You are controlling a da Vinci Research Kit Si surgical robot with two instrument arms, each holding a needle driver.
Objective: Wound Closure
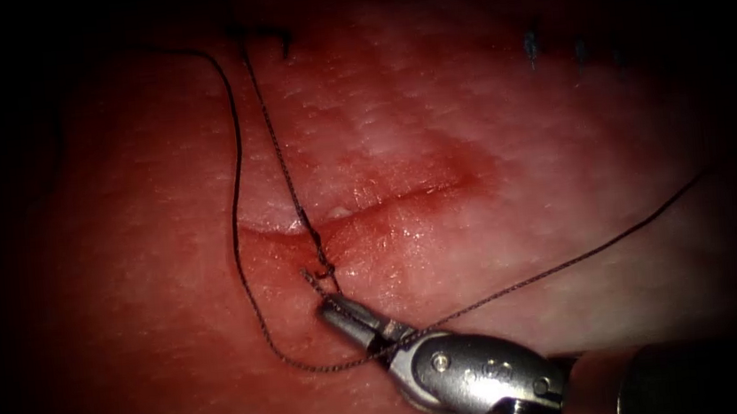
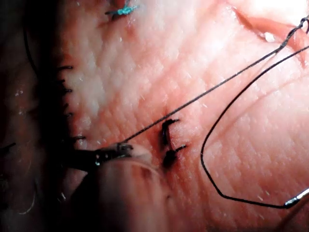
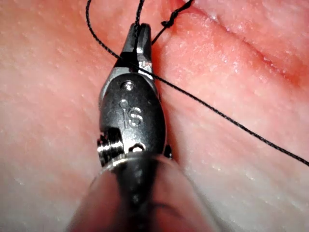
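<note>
Thread (image 1: 234, 201) in right hand (image 1: 334, 306)

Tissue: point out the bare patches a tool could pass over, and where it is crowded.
Bare: the tissue right of the cut and above the thread running right; also the tissue left of the thread loop. Crowded: the cut's left end, where the knot, crossing strands and the right tool, shut on thread, meet. Stitches occupy another spot.
</note>
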